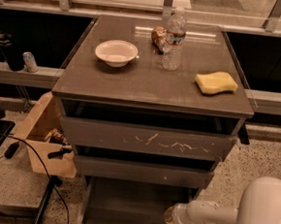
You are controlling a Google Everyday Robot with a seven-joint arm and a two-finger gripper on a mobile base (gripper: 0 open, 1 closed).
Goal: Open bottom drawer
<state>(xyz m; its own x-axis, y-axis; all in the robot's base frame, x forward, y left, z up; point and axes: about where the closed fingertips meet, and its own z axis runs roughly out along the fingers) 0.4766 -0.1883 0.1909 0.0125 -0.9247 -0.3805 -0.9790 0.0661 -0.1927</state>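
The bottom drawer (123,202) of the grey cabinet stands pulled out toward me, and its grey inside shows below the middle front (143,172). The taller front (145,139) with white scratches sits above. My gripper (173,219) is at the drawer's front right corner, at the end of the white arm (220,215) that comes in from the lower right. The drawer's front panel lies at the bottom edge of the view, mostly cut off.
On the cabinet top (147,83) stand a white bowl (116,52), a water bottle (174,39), a brown object (159,37) and a yellow sponge (216,82). A cardboard box (43,138) and black cables (35,156) lie on the floor at left.
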